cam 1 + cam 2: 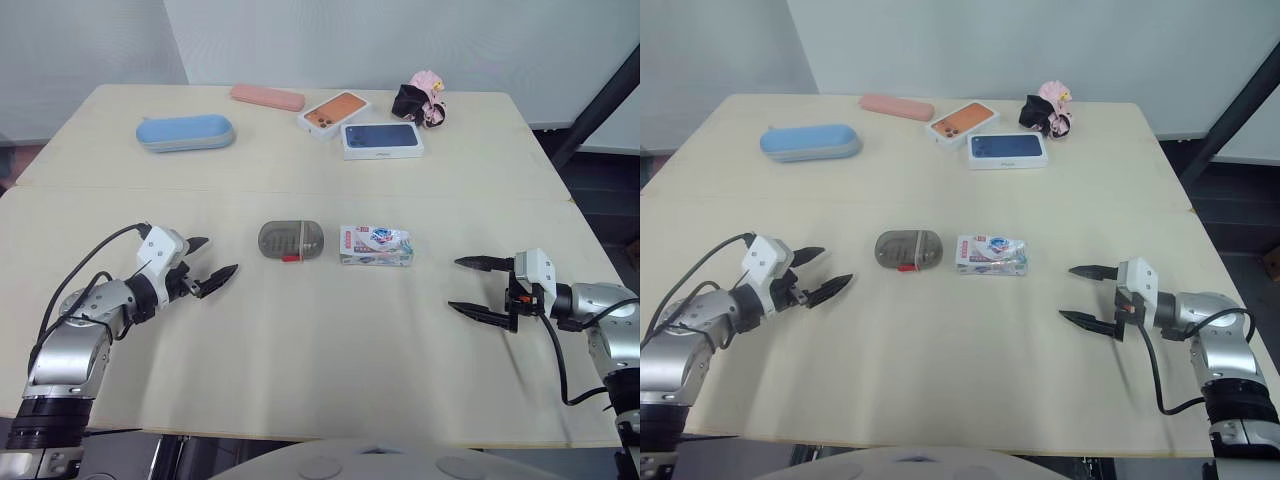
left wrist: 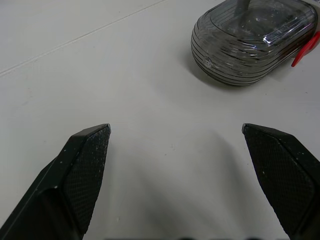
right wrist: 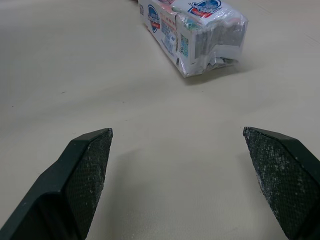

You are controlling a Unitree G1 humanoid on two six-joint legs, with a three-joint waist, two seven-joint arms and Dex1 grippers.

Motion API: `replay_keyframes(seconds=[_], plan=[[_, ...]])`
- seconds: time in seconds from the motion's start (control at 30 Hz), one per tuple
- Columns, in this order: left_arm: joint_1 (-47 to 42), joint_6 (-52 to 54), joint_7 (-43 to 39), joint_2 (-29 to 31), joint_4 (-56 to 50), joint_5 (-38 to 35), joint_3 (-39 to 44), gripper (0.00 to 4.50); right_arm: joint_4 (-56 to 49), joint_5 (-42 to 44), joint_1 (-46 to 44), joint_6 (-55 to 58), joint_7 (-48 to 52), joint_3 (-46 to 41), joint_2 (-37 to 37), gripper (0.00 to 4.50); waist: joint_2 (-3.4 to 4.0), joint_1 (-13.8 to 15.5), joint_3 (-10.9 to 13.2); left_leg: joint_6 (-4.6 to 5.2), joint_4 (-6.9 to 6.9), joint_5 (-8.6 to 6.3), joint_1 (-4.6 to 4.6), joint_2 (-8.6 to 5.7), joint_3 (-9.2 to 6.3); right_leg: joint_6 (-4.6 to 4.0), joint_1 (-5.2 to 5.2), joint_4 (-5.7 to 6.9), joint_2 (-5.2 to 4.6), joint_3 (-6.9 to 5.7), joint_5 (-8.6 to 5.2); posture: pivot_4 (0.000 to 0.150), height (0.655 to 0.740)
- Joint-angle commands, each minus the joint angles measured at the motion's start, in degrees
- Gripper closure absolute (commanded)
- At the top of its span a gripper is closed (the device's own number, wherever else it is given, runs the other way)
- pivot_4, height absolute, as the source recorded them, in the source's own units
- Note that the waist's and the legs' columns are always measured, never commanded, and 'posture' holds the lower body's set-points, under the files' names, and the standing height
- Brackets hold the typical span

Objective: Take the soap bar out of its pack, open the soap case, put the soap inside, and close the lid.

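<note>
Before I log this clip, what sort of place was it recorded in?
Probably an indoor test room staged for tabletop trials: a plain pale table before a bare white wall, with props laid out, such as the soap pack, the soap case and a phone box.

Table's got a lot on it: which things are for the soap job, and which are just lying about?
For the job: soap pack, grey soap case beside it; left gripper and right gripper, both open.
Lying about, at the far side: blue case, pink case, orange phone box, dark blue phone box, black-and-pink bundle.
</note>
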Motion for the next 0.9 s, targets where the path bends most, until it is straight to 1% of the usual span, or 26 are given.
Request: replay_keyframes(seconds=[0.03, 0.13, 0.4, 0.53, 0.63, 0.73, 0.83, 0.9], plan=[[0.1, -0.5, -0.2, 0.7, -1.4, -0.1, 1.0, 0.01, -1.8, 1.5, -0.7, 1.0, -0.9, -1.8, -0.4, 0.00, 0.00, 0.0, 0.0, 0.00, 0.00, 0.00, 0.00, 0.00, 0.00, 0.00, 0.00, 0.00, 0.00, 0.00, 0.00, 0.150, 0.7400], [-0.1, 0.0, -0.9, 0.5, -1.6, -1.1, 1.0, 0.01, -2.9, 1.7, -1.7, 2.6, -2.0, -1.9, -0.7, 0.00, 0.00, -0.1, 0.0, 0.01, 0.00, 0.01, 0.01, 0.00, 0.01, 0.00, -0.01, 0.01, 0.00, 0.01, 0.00, 0.150, 0.7400], [-1.0, -1.3, -1.7, 0.4, -0.9, -0.3, 0.3, 0.01, -5.0, 0.9, -1.3, 3.4, -2.1, -1.3, -0.9, 0.00, 0.00, 0.0, 0.0, 0.03, 0.00, 0.01, -0.01, 0.00, 0.01, -0.01, -0.02, 0.01, -0.01, 0.01, 0.00, 0.150, 0.7400], [-2.0, -1.0, -2.0, 0.5, -0.7, -0.5, 0.3, 0.01, -5.0, 1.5, -3.4, 5.4, -3.3, -1.5, -0.5, 0.00, 0.00, -0.1, 0.0, 0.03, 0.00, 0.01, 0.00, 0.00, 0.02, -0.01, -0.03, 0.01, -0.01, 0.01, 0.00, 0.150, 0.7400], [-3.1, 1.4, -2.9, 0.3, -3.1, -3.3, 0.6, 0.01, -4.8, 1.1, -6.0, 6.1, -2.6, -0.6, -0.6, 0.00, 0.00, -0.3, 0.0, 0.03, 0.00, 0.02, 0.01, 0.00, 0.02, -0.01, -0.04, 0.04, 0.00, 0.02, 0.00, 0.150, 0.7400], [-3.3, 0.4, -5.3, 0.9, -4.6, -3.3, -0.7, 0.01, -2.5, -0.9, -11.1, 6.0, -0.5, 2.0, -0.7, 0.00, 0.00, -0.5, 0.0, 0.05, 0.01, 0.03, -0.01, 0.00, 0.04, -0.01, -0.10, 0.12, 0.00, 0.03, 0.00, 0.150, 0.7400], [-3.0, -1.8, -8.7, 1.3, -4.6, -2.8, -2.3, 0.01, 3.5, -3.6, -19.2, 5.7, 1.9, 5.5, 0.0, 0.00, 0.01, -0.8, 0.0, 0.06, 0.05, 0.05, -0.02, -0.01, 0.13, -0.01, -0.22, 0.27, 0.00, 0.09, -0.01, 0.150, 0.7400], [-3.0, -2.5, -9.9, 1.4, -4.3, -2.8, -2.9, 0.01, 7.0, -4.9, -23.0, 4.8, 3.8, 7.3, 0.6, 0.00, 0.01, -0.7, 0.0, 0.08, 0.07, 0.07, -0.08, -0.01, 0.14, -0.02, -0.31, 0.37, 0.02, 0.09, -0.01, 0.150, 0.7400]])
